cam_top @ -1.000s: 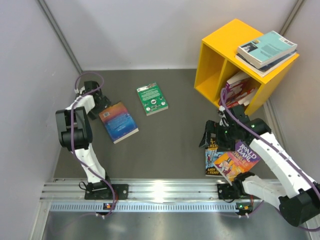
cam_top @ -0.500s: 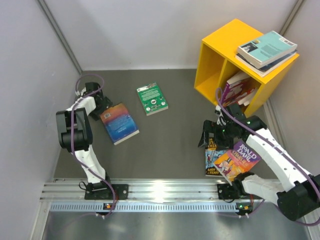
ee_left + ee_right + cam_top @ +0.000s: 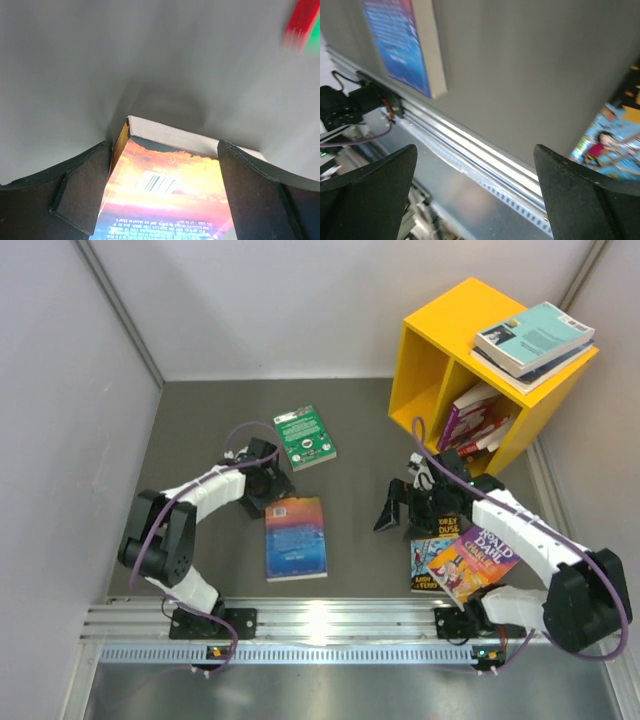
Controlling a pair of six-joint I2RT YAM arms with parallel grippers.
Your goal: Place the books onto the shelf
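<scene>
Pincers first. Left pincer (image 3: pixel 267 480) is spread wide, out mid-surface at the far short end of the blue-orange book (image 3: pixel 296 537). In the wrist view the left pincer (image 3: pixel 162 172) straddles that end: one corner and the white page edge of the blue-orange book (image 3: pixel 165 192) show between the two dark fingers (image 3: pixel 82 192). I can't tell whether the tips touch the cover. Book lies flat, cover up, not clamped.

Right pincer (image 3: pixel 400 508) is also spread wide, w/ nothing between the fingers. It hangs low over bare surface (image 3: pixel 350 410), in front of the shelf and just left of the books by the right arm. Its wrist view looks past the right pincer (image 3: pixel 475 167) to the rail (image 3: pixel 470 150) and the blue-orange book (image 3: pixel 395 45).

Books, where they lie:
- green book (image 3: pixel 305 437): flat on the surface, just beyond the left pincer, apart from it.
- Roald Dahl book (image 3: pixel 476 560): near edge, right side, overlapping an illustrated book (image 3: pixel 424 565) to its left.
- shelf (image 3: pixel 450 315): yellow, far right corner. Leaning books (image 3: pixel 478 422) sit in its right compartment, tilted. Teal-covered stack (image 3: pixel 532 335) lies on top.
</scene>
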